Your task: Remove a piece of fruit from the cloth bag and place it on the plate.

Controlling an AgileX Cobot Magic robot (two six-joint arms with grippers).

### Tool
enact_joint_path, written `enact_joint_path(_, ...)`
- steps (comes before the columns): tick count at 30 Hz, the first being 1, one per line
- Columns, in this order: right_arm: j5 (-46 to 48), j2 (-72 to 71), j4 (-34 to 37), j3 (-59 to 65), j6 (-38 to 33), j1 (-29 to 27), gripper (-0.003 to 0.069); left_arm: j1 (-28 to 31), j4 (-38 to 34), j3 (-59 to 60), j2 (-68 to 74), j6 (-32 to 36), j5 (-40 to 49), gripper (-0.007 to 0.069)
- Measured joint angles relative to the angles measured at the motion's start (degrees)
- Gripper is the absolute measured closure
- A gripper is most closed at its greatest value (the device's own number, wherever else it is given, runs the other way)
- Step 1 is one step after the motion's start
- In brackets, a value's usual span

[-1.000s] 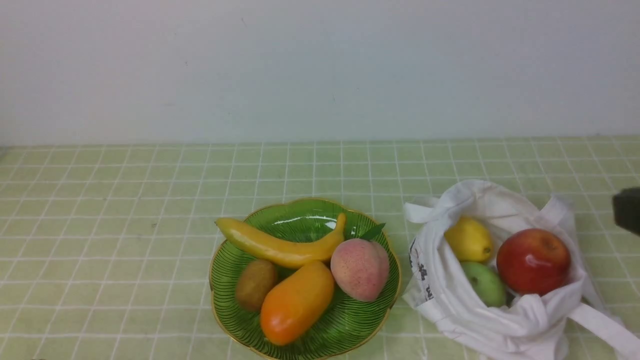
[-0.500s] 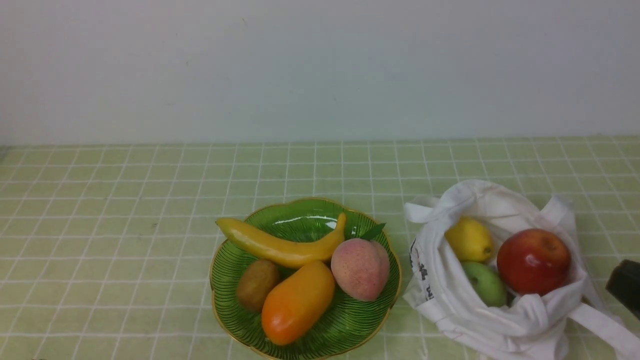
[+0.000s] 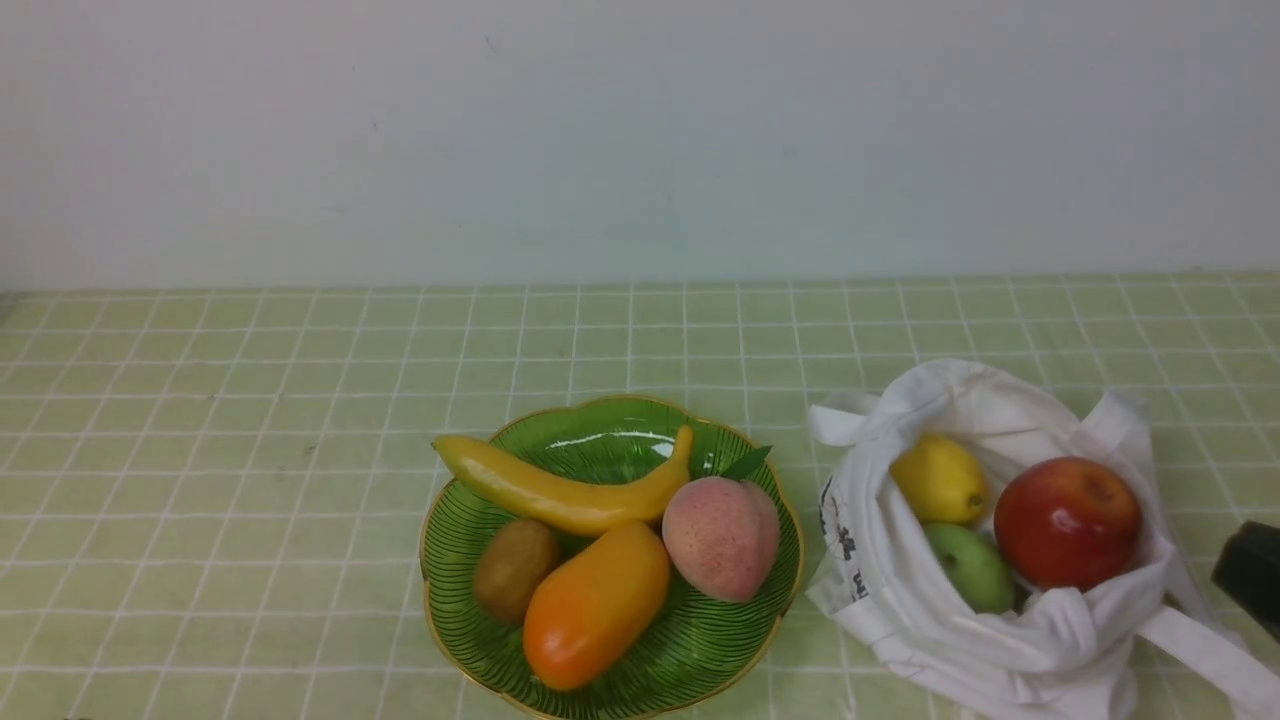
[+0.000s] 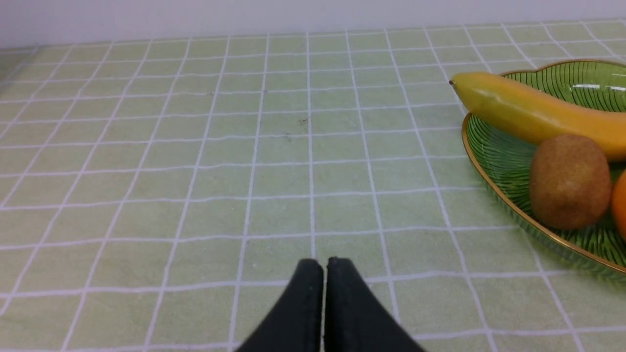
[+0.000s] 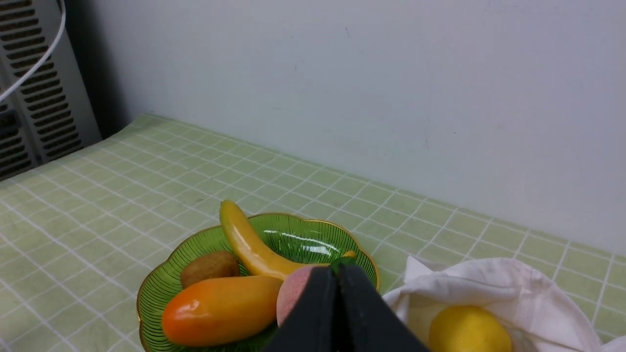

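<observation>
while the kiwi [image 3: 513, 568] lies on the plate [image 3: 610, 440], left gripper [image 4: 323, 266] (right gripper [image 5: 338, 275] too) sits closed.

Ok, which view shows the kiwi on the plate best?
The left wrist view: the kiwi is close, large and nearly whole on the plate. The front view shows it smaller; the right wrist view, small and partly behind the orange fruit.

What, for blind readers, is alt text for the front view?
A glossy green glass plate holds a brown kiwi, yellow banana, orange mango and pink peach; right of it, a white cloth bag holds a yellow lemon, green fruit and red apple.
</observation>
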Motion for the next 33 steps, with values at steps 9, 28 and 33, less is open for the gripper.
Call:
enact_joint_path(9,0.00,0.00,0.09,0.00,0.00,0.00,0.0673,0.00,0.00,0.00,0.00,0.00,0.00,0.0632)
enact_joint_path(28,-1.97,-10.70,18.38,11.84,-19.66,-24.06,0.0673,0.00,0.00,0.00,0.00,0.00,0.00,0.0632)
enact_joint_path(33,-1.97,-16.70,18.49,18.22,-17.61,-32.22,0.0673,0.00,0.00,0.00,0.00,0.00,0.00,0.0632)
